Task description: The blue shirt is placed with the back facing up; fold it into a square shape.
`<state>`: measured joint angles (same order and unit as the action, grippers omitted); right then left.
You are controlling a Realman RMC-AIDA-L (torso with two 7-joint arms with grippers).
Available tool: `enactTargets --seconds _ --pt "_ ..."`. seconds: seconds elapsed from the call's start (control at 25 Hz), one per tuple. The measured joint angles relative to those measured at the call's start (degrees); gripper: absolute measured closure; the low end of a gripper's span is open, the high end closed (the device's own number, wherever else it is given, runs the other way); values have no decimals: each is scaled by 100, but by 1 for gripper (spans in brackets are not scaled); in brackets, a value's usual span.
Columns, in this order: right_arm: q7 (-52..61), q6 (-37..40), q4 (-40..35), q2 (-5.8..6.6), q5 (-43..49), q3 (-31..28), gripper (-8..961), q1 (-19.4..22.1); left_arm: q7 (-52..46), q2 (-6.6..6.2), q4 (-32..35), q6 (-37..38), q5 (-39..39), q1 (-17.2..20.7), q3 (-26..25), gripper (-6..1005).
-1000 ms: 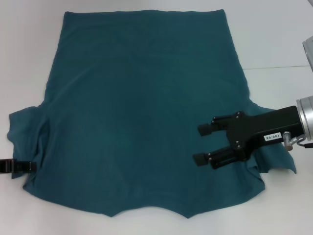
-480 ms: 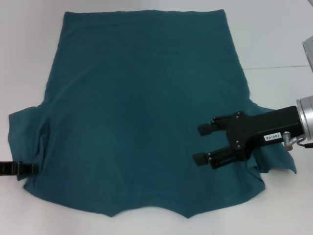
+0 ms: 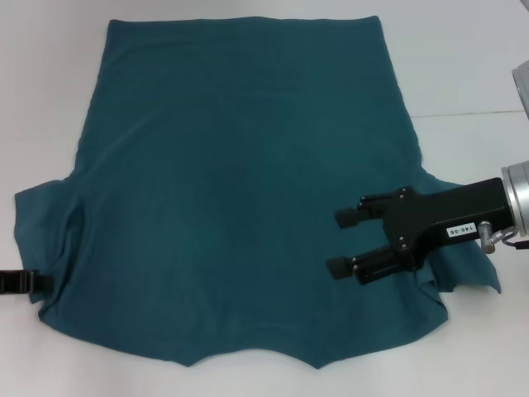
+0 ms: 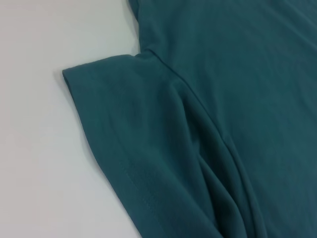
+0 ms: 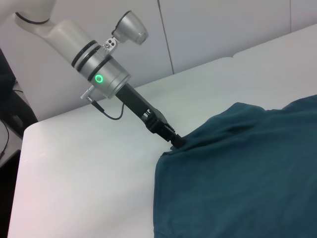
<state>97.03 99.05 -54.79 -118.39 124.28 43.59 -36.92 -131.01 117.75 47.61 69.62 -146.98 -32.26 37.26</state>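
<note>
The blue shirt [image 3: 248,182] lies spread flat on the white table, plain side up, with its hem at the far side and its sleeves and collar near me. My left gripper [image 3: 45,283] is low at the shirt's left edge, at the left sleeve's lower end. In the right wrist view its tip [image 5: 177,142] pinches the bunched edge of the shirt [image 5: 247,168]. My right gripper [image 3: 335,242] is open and empty. It hovers over the shirt's right part, beside the right sleeve [image 3: 467,269].
The white table [image 3: 471,66] runs bare on both sides of the shirt. A seam in the tabletop [image 3: 471,113] lies at the right. The left arm's silver wrist with a green light [image 5: 101,77] reaches in low over the table.
My left gripper has drawn slightly leftward at the shirt's edge, and the left sleeve's fold has shifted with it. The right gripper has not moved.
</note>
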Motion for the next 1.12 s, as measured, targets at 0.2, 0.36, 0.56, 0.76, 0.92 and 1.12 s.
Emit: enactTargets --seconds 0.2,0.36,0.56,0.76,0.92,1.12 --pt "-11 -15 4 -15 -14 0 11 -5 -3 -11 12 -1 0 -11 0 944" --pt "-39 -68 27 -30 -33 0 11 8 12 -38 32 -1 7 -52 -30 980" --pt "-275 -199 79 -105 -46 -47 11 106 18 -53 280 79 39 -73 -22 981" --pt "-527 -406 321 -114 -53 -68 11 244 19 -51 557 211 45 -112 0 981" --pt "-737 -581 513 -108 -61 -153 11 361 44 -20 800 310 47 -143 22 981" --pt "-914 -661 693 -105 -74 -290 11 446 69 2 951 420 47 -223 375 980"
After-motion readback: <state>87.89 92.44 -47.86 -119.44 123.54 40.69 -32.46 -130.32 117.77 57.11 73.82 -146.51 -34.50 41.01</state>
